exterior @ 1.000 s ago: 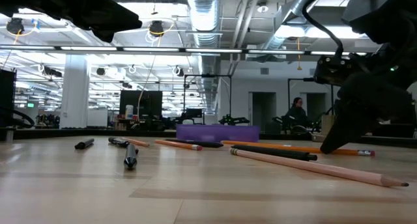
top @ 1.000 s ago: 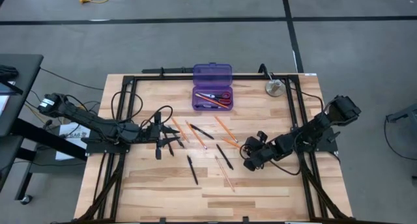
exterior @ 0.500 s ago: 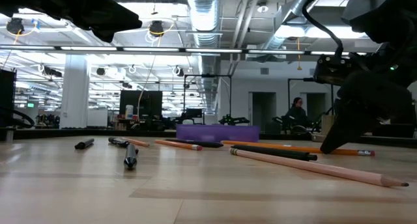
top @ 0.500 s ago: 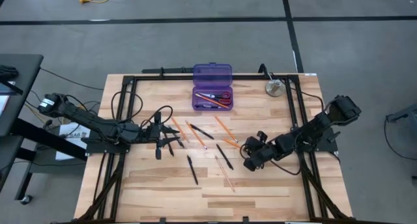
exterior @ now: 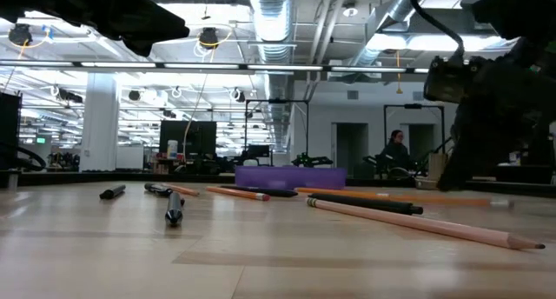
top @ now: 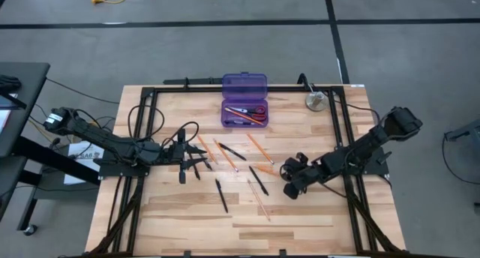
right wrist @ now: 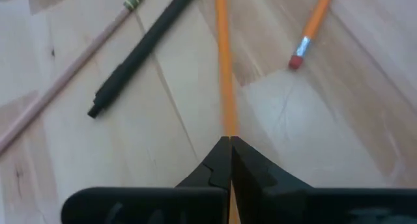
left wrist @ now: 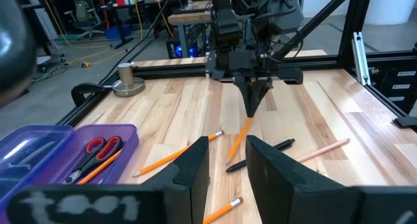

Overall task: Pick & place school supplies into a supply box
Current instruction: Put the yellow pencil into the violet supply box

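Observation:
The supply box [top: 244,100] is a purple case standing open near the table's far edge, with red-handled scissors [top: 257,110] and pencils inside; it also shows in the low view [exterior: 291,176] and left wrist view [left wrist: 65,152]. Orange pencils and black pens [top: 225,154] lie scattered mid-table. My right gripper [top: 289,177] is right of them, shut just above an orange pencil [left wrist: 238,138]. My left gripper [top: 196,159] hovers open over the left of the scatter, its fingers [left wrist: 195,168] apart. My right gripper holds its two empty fingertips together over the orange pencil, coming from above and pointing down. The pencil runs from beneath the fingers [left wrist: 253,107] toward a black pen [left wrist: 260,152]. Whether its far end rests on the table I cannot tell.
A round silver-grey metal disc [top: 315,101] sits at the far right corner of the table. A black frame [top: 150,93] runs along the table edges. Bare wood lies along the near edge [top: 225,228]. A person [exterior: 396,151] shows far off in the room.
My right gripper has risen off the table and shifted a little toward the table's right edge, now fully shut. The orange pencil has been drawn along toward the right.

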